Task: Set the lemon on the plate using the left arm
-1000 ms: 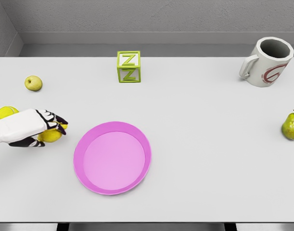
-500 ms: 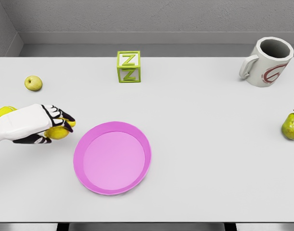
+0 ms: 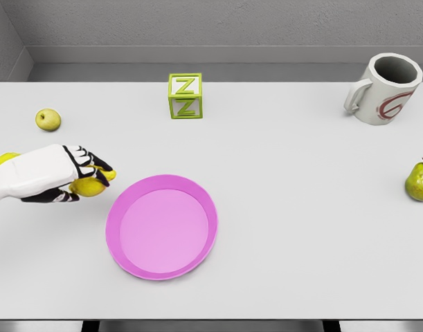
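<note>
You are seeing the plate (image 3: pixel 162 226) lying on the bench (image 3: pixel 287 228), the block (image 3: pixel 185 95) sitting behind it. The mug (image 3: pixel 385 88) is standing far right, the pear (image 3: pixel 419 180) sitting before it.

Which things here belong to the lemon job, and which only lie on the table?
Job: lemon, held in the left hand; pink plate.
Lying about: Z block, white mug, pear, small yellow-green apple, tennis ball behind the arm.

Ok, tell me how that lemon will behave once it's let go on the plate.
The lemon, gripped in the left hand, looks rounded and smooth, so it may roll when released. The plate has a shallow raised rim, which would probably stop a slow roll. It looks firm and unlikely to deform.
</note>
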Controlling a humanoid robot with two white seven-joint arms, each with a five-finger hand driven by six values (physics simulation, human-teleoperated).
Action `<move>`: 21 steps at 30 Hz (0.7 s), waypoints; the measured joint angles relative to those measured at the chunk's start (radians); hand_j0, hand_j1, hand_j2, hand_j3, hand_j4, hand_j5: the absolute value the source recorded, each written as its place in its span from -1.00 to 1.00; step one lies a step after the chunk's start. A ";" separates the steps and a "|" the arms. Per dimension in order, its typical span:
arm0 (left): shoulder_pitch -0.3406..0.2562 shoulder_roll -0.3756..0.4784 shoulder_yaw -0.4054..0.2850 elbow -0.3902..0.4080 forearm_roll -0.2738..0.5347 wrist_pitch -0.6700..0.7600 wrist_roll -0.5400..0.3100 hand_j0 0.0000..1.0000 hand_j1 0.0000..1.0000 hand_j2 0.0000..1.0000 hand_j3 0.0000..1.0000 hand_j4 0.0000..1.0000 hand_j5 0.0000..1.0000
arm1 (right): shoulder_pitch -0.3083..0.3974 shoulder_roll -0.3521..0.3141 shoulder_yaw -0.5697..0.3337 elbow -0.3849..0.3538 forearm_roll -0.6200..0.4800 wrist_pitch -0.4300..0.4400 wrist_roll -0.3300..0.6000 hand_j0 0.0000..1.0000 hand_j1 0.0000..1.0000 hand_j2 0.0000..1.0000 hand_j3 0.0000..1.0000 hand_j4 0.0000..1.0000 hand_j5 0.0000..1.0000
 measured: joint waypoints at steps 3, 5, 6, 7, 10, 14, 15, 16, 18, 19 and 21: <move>-0.017 -0.004 0.001 -0.002 0.001 0.000 0.001 0.24 0.24 0.24 0.24 0.24 0.24 | 0.000 0.000 0.000 0.000 0.000 0.000 0.000 1.00 1.00 1.00 1.00 1.00 1.00; -0.023 -0.006 0.001 -0.002 0.001 0.000 0.001 0.24 0.24 0.24 0.24 0.24 0.24 | 0.002 0.000 0.000 0.000 0.000 0.000 0.000 1.00 1.00 1.00 1.00 1.00 1.00; -0.023 -0.007 0.001 -0.003 0.001 0.000 0.001 0.24 0.24 0.24 0.24 0.24 0.24 | 0.000 0.000 0.000 0.000 0.000 0.000 0.000 1.00 1.00 1.00 1.00 1.00 1.00; -0.023 -0.008 0.001 -0.003 0.001 0.000 0.001 0.24 0.24 0.24 0.24 0.24 0.24 | 0.000 0.000 0.000 0.000 0.000 0.000 0.000 1.00 1.00 1.00 1.00 1.00 1.00; -0.028 -0.016 0.001 -0.005 0.002 0.000 0.000 0.24 0.24 0.24 0.24 0.24 0.24 | 0.000 0.000 0.000 0.000 0.000 0.000 0.000 1.00 1.00 1.00 1.00 1.00 1.00; -0.029 -0.025 0.000 -0.006 0.003 0.000 0.000 0.22 0.22 0.22 0.22 0.22 0.22 | 0.000 0.000 0.000 0.000 0.000 0.000 0.000 1.00 1.00 1.00 1.00 1.00 1.00; -0.029 -0.026 0.000 -0.006 0.003 0.000 0.000 0.22 0.22 0.22 0.22 0.22 0.22 | 0.000 0.000 0.000 0.000 0.000 0.000 0.000 1.00 1.00 1.00 1.00 1.00 1.00; -0.029 -0.030 0.000 -0.006 0.003 0.000 0.000 0.22 0.22 0.22 0.22 0.22 0.22 | 0.000 0.000 0.000 0.000 0.000 0.000 0.000 1.00 1.00 1.00 1.00 1.00 1.00; -0.031 -0.037 0.000 -0.007 0.003 0.000 -0.001 0.22 0.22 0.22 0.22 0.22 0.22 | 0.002 0.000 0.000 0.000 0.000 0.000 0.000 1.00 1.00 1.00 1.00 1.00 1.00; -0.031 -0.040 0.000 -0.007 0.003 0.000 -0.001 0.22 0.22 0.22 0.22 0.22 0.22 | 0.000 0.000 0.000 0.000 0.000 0.000 0.000 1.00 1.00 1.00 1.00 1.00 1.00; -0.031 -0.046 0.000 -0.007 0.002 0.000 0.000 0.22 0.22 0.22 0.22 0.22 0.22 | 0.000 0.000 0.000 0.000 0.000 0.000 0.000 1.00 1.00 1.00 1.00 1.00 1.00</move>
